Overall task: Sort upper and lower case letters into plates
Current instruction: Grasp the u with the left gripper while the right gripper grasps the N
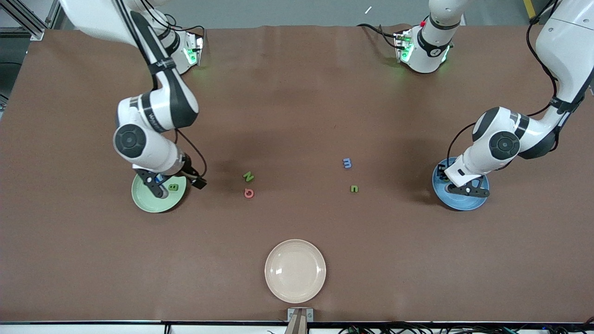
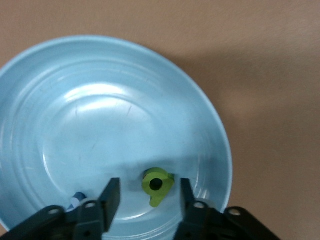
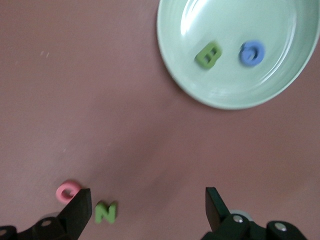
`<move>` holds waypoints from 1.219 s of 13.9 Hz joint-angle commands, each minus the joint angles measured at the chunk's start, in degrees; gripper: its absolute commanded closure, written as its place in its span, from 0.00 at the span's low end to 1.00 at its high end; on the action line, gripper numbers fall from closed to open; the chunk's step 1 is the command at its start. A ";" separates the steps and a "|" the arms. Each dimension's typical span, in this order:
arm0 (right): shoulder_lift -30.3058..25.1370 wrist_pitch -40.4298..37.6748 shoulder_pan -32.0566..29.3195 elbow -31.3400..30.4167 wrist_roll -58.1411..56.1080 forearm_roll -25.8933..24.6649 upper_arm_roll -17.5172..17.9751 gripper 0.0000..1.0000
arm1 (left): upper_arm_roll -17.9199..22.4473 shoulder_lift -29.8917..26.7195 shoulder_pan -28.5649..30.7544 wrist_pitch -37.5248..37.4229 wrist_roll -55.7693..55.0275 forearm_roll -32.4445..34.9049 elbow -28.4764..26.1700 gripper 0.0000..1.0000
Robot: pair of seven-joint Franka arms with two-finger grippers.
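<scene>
While the left end effector (image 2: 150,197) hangs spread around a small green letter (image 2: 157,185) in the round blue plate (image 2: 100,100), the right end effector (image 3: 147,212), spread, hovers beside the pale green plate (image 3: 225,95).

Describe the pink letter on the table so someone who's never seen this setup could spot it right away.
Start at the pale green plate toward the right arm's end of the table, then look along the brown table toward its middle. Two small letters lie close together there: the green N and, just nearer the front camera, the pink Q. It is the only pink piece in view.
</scene>
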 commanded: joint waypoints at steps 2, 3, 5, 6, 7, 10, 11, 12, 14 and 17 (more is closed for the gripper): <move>0.08 7.25 4.71 -2.53 4.71 2.66 -0.50 0.00 | -8.36 -3.55 1.97 -12.22 0.43 -4.04 3.76 0.01; 0.77 8.31 5.94 -2.53 5.51 2.66 -0.59 0.00 | -9.95 -3.55 2.06 -14.78 -0.18 -5.98 5.26 0.01; 2.36 9.99 7.70 -2.53 6.04 2.66 -0.59 0.00 | -13.12 -3.20 1.80 -17.52 -2.20 -10.11 7.55 0.01; 3.23 10.43 8.58 -2.53 6.13 2.66 -0.59 0.00 | -13.48 -2.93 1.10 -17.53 -5.00 -10.39 7.74 0.01; 3.85 11.22 9.29 -2.62 6.30 2.75 -0.59 0.00 | -13.83 -2.93 -0.39 -17.53 -7.90 -10.48 8.00 0.01; 6.66 14.20 11.49 -2.62 8.41 2.66 -0.59 0.00 | -13.83 -1.19 -6.70 -17.53 -16.69 -10.57 10.45 0.01; 7.71 15.61 11.75 -2.62 8.50 2.66 -0.67 0.01 | -13.83 -0.13 -8.73 -17.53 -18.71 -10.57 11.59 0.01; 8.60 16.58 12.36 -2.62 8.59 2.57 -0.67 0.01 | -13.66 1.53 -10.93 -17.53 -20.56 -10.57 13.35 0.01; 9.74 18.51 12.72 -2.53 9.03 2.57 -0.67 0.03 | -12.96 4.35 -15.50 -17.53 -24.17 -10.48 16.60 0.01; 10.97 18.70 13.33 -2.53 9.12 2.57 -0.67 0.04 | -7.35 7.08 -24.63 -16.92 -28.57 -9.69 20.91 0.01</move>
